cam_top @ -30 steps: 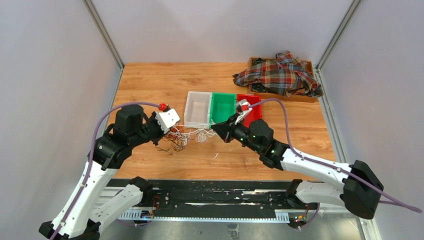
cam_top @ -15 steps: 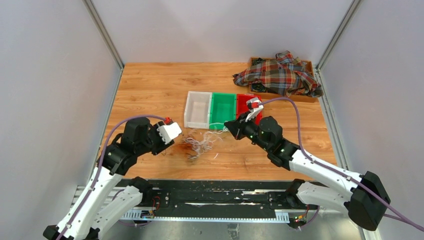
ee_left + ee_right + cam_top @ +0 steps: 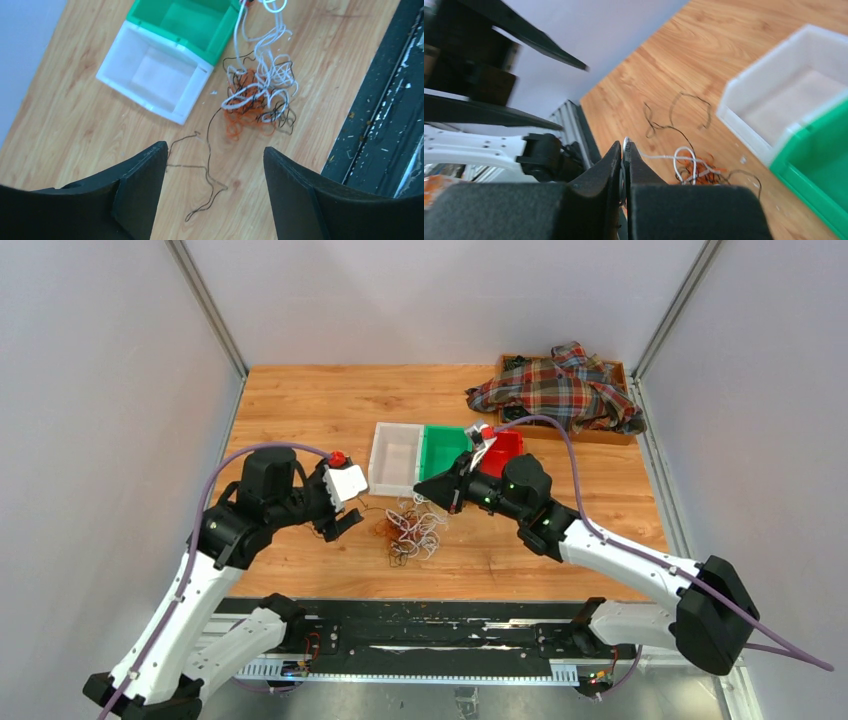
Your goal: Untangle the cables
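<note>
left gripper (image 3: 215, 151): empty, spread | right gripper (image 3: 625, 150): pinching thin white wire (image 3: 659, 157) | tangled white-orange-black thin cables (image 3: 255, 97): light, limp, snaggy; grab loose ends

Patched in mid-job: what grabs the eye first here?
The tangle of white, orange and black cables lies mid-table, before the white bin and green bin. The right gripper is shut on a white cable rising from it; the left gripper hangs open over a loose black strand.

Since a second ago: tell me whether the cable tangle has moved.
Yes. The cables have shifted right and a little lower in the top view, from below the white bin's left corner to below its right corner.
</note>
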Available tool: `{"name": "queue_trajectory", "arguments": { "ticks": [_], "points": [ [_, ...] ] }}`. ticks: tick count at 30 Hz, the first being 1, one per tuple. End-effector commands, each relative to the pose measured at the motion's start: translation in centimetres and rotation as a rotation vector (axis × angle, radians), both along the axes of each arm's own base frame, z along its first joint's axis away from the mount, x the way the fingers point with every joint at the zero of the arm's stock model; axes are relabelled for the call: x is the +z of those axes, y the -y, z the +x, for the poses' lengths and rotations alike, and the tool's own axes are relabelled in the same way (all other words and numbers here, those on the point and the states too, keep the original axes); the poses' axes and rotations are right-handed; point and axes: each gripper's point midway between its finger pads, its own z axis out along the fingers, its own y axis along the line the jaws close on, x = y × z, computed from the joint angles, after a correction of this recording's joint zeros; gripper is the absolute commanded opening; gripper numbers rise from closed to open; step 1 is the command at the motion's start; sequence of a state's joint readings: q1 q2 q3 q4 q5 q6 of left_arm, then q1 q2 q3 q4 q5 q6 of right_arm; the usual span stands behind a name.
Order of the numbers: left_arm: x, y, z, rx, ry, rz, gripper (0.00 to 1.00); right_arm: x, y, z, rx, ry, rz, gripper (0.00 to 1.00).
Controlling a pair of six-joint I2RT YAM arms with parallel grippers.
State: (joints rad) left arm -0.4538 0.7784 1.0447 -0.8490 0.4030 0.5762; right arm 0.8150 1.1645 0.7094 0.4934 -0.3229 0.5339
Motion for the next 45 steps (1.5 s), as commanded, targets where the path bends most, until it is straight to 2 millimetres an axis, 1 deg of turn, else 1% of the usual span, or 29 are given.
{"name": "queue_trajectory", "arguments": {
  "ticks": [1, 3, 6, 10, 13, 18, 20, 22, 24, 25, 26, 28, 29, 31, 32, 34, 36, 37, 39, 41, 43, 45],
  "points": [
    [1.4, 2.4, -0.2, -0.105, 0.003, -0.096, 0.75, 6.1, -2.2, -2.2, 0.163, 0.078, 0.147, 0.01],
    [1.7, 3.2, -0.2, -0.126, -0.009, -0.134, 0.75, 6.9, -2.9, -2.7, 0.190, 0.090, 0.157, 0.01],
    [1.8, 3.7, 0.6, -0.101, -0.021, -0.174, 0.74, 7.5, -3.5, -3.3, 0.220, 0.097, 0.174, 0.01],
    [1.5, 4.3, 1.3, -0.083, -0.024, -0.222, 0.73, 7.7, -4.4, -3.8, 0.254, 0.091, 0.189, 0.01],
    [0.9, 4.9, 1.1, -0.115, -0.039, -0.233, 0.72, 7.8, -4.8, -4.1, 0.274, 0.088, 0.197, 0.01],
    [0.1, 5.5, 1.6, -0.101, -0.084, -0.257, 0.68, 7.9, -5.1, -4.1, 0.280, 0.088, 0.196, 0.01],
    [0.0, 5.8, 1.5, -0.109, -0.108, -0.272, 0.65, 7.8, -5.2, -4.1, 0.280, 0.085, 0.195, 0.00],
    [-0.4, 5.9, 1.6, -0.095, -0.122, -0.276, 0.60, 7.8, -5.4, -4.1, 0.283, 0.083, 0.197, 0.01],
    [-0.3, 5.9, 2.1, -0.075, -0.113, -0.284, 0.51, 7.7, -5.5, -4.1, 0.285, 0.080, 0.194, 0.01],
    [-0.2, 5.8, 2.5, -0.057, -0.102, -0.287, 0.44, 7.5, -5.6, -4.1, 0.287, 0.076, 0.191, 0.01],
    [0.2, 5.6, 2.9, -0.036, -0.086, -0.292, 0.35, 7.3, -5.6, -4.1, 0.286, 0.072, 0.187, 0.04],
    [1.3, 5.1, 4.0, 0.023, -0.040, -0.294, 0.20, 7.0, -5.3, -4.0, 0.272, 0.071, 0.182, 0.10],
    [2.1, 4.6, 4.6, 0.060, -0.011, -0.296, 0.14, 6.9, -5.0, -3.9, 0.255, 0.069, 0.179, 0.12],
    [3.6, 3.7, 5.4, 0.118, 0.054, -0.295, 0.04, 6.7, -4.2, -3.4, 0.212, 0.071, 0.175, 0.19],
    [4.5, 3.3, 5.6, 0.139, 0.088, -0.297, 0.03, 6.6, -3.7, -3.2, 0.191, 0.074, 0.175, 0.25],
    [6.1, 2.7, 5.5, 0.146, 0.150, -0.297, 0.01, 6.4, -2.7, -2.6, 0.144, 0.075, 0.175, 0.40],
    [7.5, 2.3, 4.9, 0.127, 0.199, -0.290, 0.01, 6.2, -1.5, -1.7, 0.080, 0.079, 0.168, 0.51],
    [7.9, 2.1, 4.5, 0.112, 0.214, -0.279, 0.01, 6.0, -0.9, -1.4, 0.053, 0.085, 0.158, 0.56],
    [8.6, 2.0, 3.8, 0.086, 0.236, -0.267, 0.01, 6.2, -0.2, -0.8, 0.006, 0.114, 0.131, 0.60],
    [9.6, 1.7, 3.3, 0.074, 0.259, -0.263, 0.01, 6.8, 0.1, -0.6, -0.007, 0.148, 0.115, 0.69],
    [10.1, 1.7, 2.9, 0.058, 0.270, -0.257, 0.01, 7.4, -0.2, -0.6, 0.002, 0.170, 0.112, 0.75],
    [11.1, 1.8, 2.6, 0.040, 0.288, -0.257, 0.01, 8.2, -0.7, -0.7, 0.015, 0.194, 0.113, 0.77]
  ]
}}
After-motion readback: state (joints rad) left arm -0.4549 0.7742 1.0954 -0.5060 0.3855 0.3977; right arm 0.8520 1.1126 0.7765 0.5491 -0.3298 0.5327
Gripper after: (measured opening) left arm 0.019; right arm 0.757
